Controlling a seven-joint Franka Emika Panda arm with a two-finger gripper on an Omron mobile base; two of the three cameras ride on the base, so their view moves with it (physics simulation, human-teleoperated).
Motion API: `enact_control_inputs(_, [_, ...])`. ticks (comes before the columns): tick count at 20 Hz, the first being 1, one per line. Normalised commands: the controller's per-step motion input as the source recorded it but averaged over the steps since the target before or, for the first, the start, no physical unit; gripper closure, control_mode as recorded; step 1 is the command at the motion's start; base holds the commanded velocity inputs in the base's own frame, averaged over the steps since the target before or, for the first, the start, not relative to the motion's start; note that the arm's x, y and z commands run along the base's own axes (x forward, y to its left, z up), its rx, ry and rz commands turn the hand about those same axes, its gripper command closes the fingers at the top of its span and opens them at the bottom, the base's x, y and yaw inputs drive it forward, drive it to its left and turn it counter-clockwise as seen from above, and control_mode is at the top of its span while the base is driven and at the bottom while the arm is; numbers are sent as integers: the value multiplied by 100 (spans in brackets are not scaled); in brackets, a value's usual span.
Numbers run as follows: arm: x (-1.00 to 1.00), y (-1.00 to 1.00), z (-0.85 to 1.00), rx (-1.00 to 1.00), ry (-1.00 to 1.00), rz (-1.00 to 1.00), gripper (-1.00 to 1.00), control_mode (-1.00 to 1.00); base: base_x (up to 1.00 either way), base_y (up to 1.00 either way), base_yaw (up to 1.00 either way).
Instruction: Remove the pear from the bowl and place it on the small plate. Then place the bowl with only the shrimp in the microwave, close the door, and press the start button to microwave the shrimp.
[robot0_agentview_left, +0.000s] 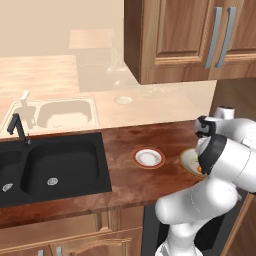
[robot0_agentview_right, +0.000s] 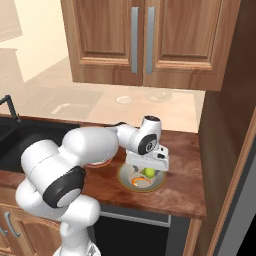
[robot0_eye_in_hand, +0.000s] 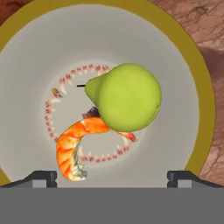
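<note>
Setting: a dark wood kitchen counter (robot0_agentview_left: 125, 172) with a black sink (robot0_agentview_left: 50, 167) at its left end and wooden cabinets (robot0_agentview_right: 140, 40) above.

Arm: the white robot arm bends down over the counter's right end, its hand hanging directly above the bowl (robot0_agentview_right: 131, 184).

Gripper: the gripper (robot0_eye_in_hand: 112, 177) is spread wide and holds nothing; its two dark tips sit far apart at the bottom of the hand view, above the bowl's near wall.

Bowl: wide, cream, with a tan-gold rim, resting on the counter.

Pear: the yellow-green pear (robot0_eye_in_hand: 124, 98) lies inside the bowl, a little off centre, stem end pointing sideways.

Shrimp: the orange shrimp (robot0_eye_in_hand: 72, 146) curls just beside the pear; one end seems to run under the fruit, though the overlap is hard to judge.

Small plate: the red-rimmed white plate (robot0_agentview_left: 148, 158) sits near the bowl on the sink side, with nothing on it.

Risk: the pear is round and smooth, so an off-centre squeeze could make it squirt out or roll.

Risk: a finger descending on the shrimp side could pinch or drag the shrimp along with the pear.

Risk: pressing down too far could tip or slide the shallow bowl.
</note>
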Motion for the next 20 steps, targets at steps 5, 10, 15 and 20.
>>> enact_control_inputs(5, [14,1,-16,0,0,0,-100,-100,0,0,0])
enact_control_inputs(10, [19,0,-15,0,0,0,-100,-100,0,0,0])
enact_control_inputs(15, [21,0,-11,0,0,0,-100,-100,0,0,0])
enact_control_inputs(20, [18,0,-12,0,0,0,-100,-100,0,0,0])
